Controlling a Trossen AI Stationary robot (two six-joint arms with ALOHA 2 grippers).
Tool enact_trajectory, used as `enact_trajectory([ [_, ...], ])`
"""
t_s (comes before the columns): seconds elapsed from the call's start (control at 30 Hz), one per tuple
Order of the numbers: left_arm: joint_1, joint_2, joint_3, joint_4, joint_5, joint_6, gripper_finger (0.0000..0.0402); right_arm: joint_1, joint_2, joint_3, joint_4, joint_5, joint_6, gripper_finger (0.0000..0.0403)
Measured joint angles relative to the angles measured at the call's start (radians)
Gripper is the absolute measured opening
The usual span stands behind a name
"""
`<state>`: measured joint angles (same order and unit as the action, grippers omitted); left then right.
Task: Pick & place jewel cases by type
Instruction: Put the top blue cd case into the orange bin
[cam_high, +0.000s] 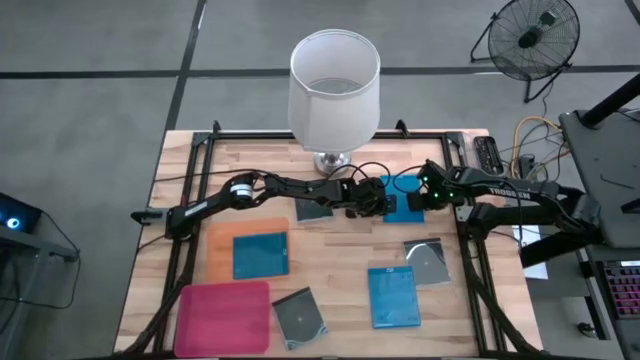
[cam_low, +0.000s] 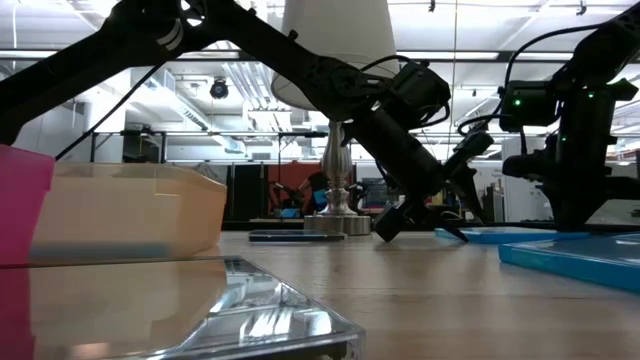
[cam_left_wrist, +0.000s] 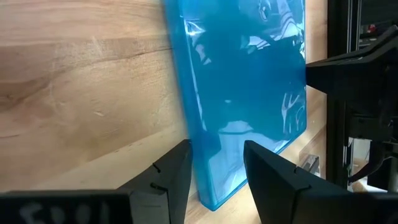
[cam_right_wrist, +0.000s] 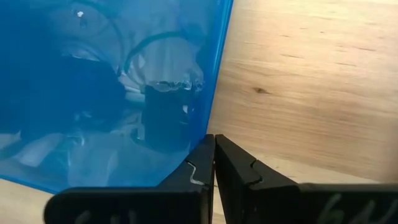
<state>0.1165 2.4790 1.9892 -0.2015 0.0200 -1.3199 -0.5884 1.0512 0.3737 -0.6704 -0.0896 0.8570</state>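
A bright blue jewel case (cam_high: 405, 208) lies right of the table's middle, between my two grippers. My left gripper (cam_high: 378, 200) reaches in from the left and is part open around the case's left edge. My right gripper (cam_high: 428, 192), shut, points steeply down at its right edge. A second blue case (cam_high: 260, 255) lies in the orange tray (cam_high: 215, 255). A third (cam_high: 393, 295) lies flat at the front right. Dark transparent cases lie flat at the front (cam_high: 300, 318), at the right (cam_high: 428, 262) and under my left arm (cam_high: 315, 210). My left gripper has the blue case's left edge, near a corner (cam_left_wrist: 211, 186), between its two fingers (cam_left_wrist: 174, 177). It comes slanting down from the table's left. The rest of the case (cam_low: 480, 235) lies low along the table. My right gripper's shut fingertips (cam_right_wrist: 214, 146) stand at the case's right edge (cam_right_wrist: 214, 81), near a corner, from above. The fingers hide that corner, and I cannot tell whether they touch the case.
A white-shaded lamp (cam_high: 335, 90) stands on its metal foot (cam_high: 330, 160) at the far middle, just behind my grippers. The magenta-pink tray (cam_high: 225, 315) lies at the front left, next to the orange tray. Black frame rails (cam_high: 470, 250) run along the table's sides.
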Motion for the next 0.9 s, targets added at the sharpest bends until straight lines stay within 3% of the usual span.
enact_trajectory([
  [0.9, -0.002, -0.006, 0.000, 0.022, 0.053, -0.055, 0.0131, 0.001, 0.001, -0.002, 0.000, -0.014, -0.027, 0.0008],
])
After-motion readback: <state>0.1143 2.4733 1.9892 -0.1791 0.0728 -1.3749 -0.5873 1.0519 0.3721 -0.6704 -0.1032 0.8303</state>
